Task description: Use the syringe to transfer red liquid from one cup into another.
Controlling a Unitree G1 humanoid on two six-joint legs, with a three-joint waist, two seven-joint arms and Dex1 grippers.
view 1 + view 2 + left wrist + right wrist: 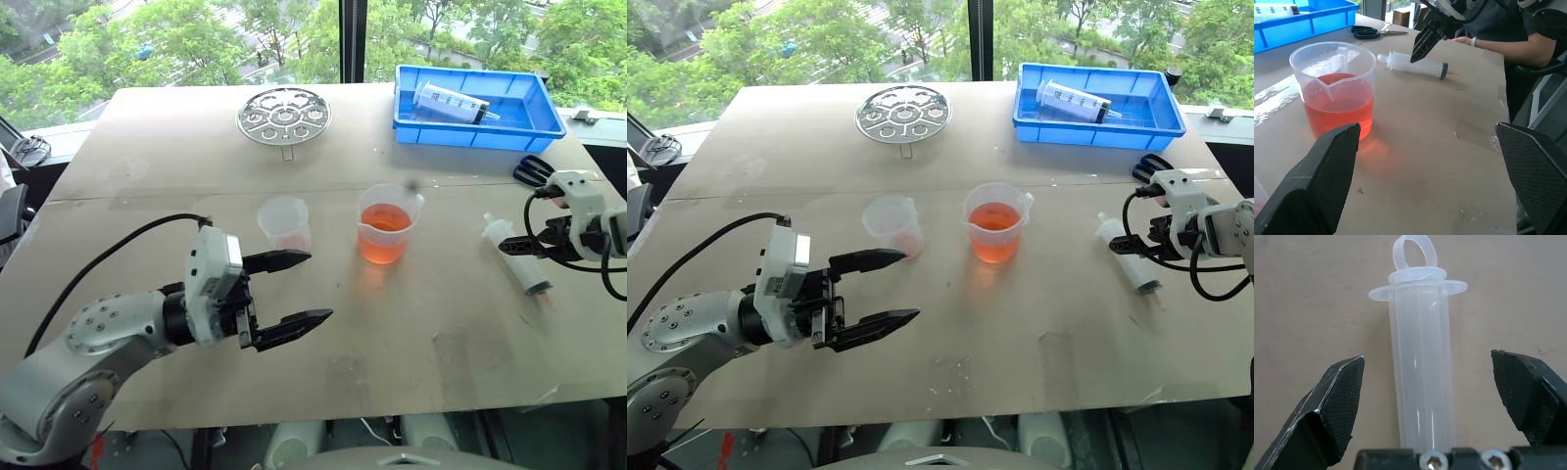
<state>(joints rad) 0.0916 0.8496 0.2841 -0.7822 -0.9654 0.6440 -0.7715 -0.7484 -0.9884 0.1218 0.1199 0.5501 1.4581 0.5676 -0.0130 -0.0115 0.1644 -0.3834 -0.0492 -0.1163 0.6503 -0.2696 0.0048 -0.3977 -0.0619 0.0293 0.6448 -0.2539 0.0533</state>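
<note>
The syringe (pixel 517 257), milky white, lies flat on the table at the right. My right gripper (pixel 1427 357) hangs just over it, open, one finger on each side of the barrel (pixel 1422 382) without touching it. One cup (pixel 389 223), the spouted beaker, stands mid-table about half full of red liquid (pixel 384 240). To its left stands another (pixel 284 223), the narrower cup, with a faint pink tint at its bottom. My left gripper (pixel 319 286) is open and empty, held level in front of the narrow cup and pointing toward the beaker (pixel 1334 93).
A blue tray (pixel 549 122) at the back right holds a fat clear syringe (pixel 453 101). A round metal rack (pixel 284 115) lies at the back centre, and black scissors (pixel 534 171) lie near the right edge. A person (pixel 1498 34) sits beyond the table's right side.
</note>
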